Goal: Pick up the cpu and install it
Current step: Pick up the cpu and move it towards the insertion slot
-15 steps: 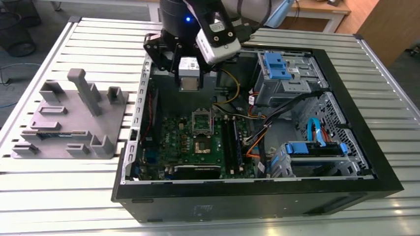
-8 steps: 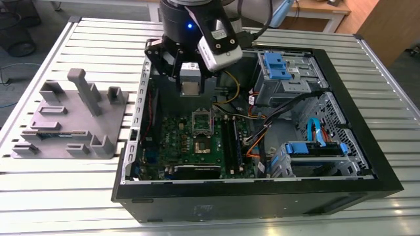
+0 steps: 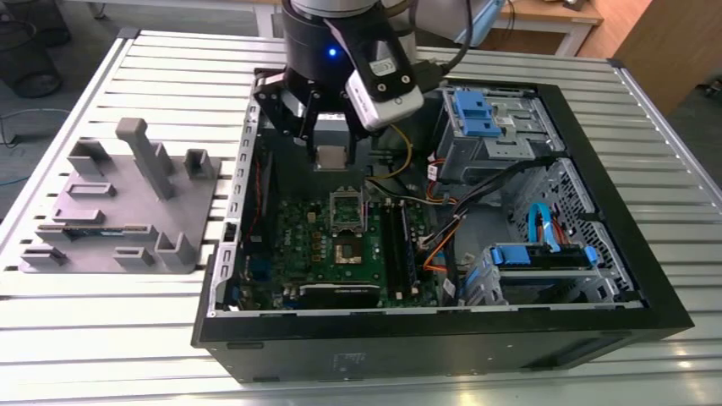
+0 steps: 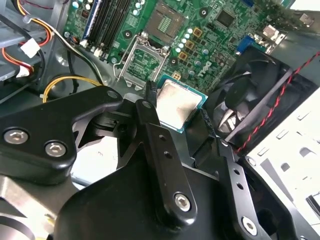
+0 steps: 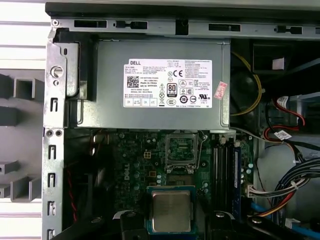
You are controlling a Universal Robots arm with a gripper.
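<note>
The cpu (image 3: pixel 330 156) is a small square chip with a silver top, held in the air over the back of the open computer case (image 3: pixel 451 326). My gripper (image 3: pixel 331 150) is shut on it, one black finger on each side. In both wrist views the cpu (image 4: pixel 177 105) (image 5: pixel 171 211) sits flat between the fingers (image 4: pixel 150 130). It hangs above the green motherboard (image 3: pixel 296 245), short of the silver hollow frame (image 3: pixel 344 207) that stands open and the dark square socket (image 3: pixel 341 249) beyond it. The socket (image 4: pixel 167 20) looks bare.
A grey power supply (image 5: pixel 160 85) lies under the arm at the case's back. The black fan (image 4: pixel 250 90), memory sticks (image 3: pixel 395 237), loose coloured cables (image 3: pixel 445 241) and blue drive bays (image 3: pixel 479 114) crowd the case. A grey holder block (image 3: pixel 113 211) stands on the slatted table at the exterior view's left.
</note>
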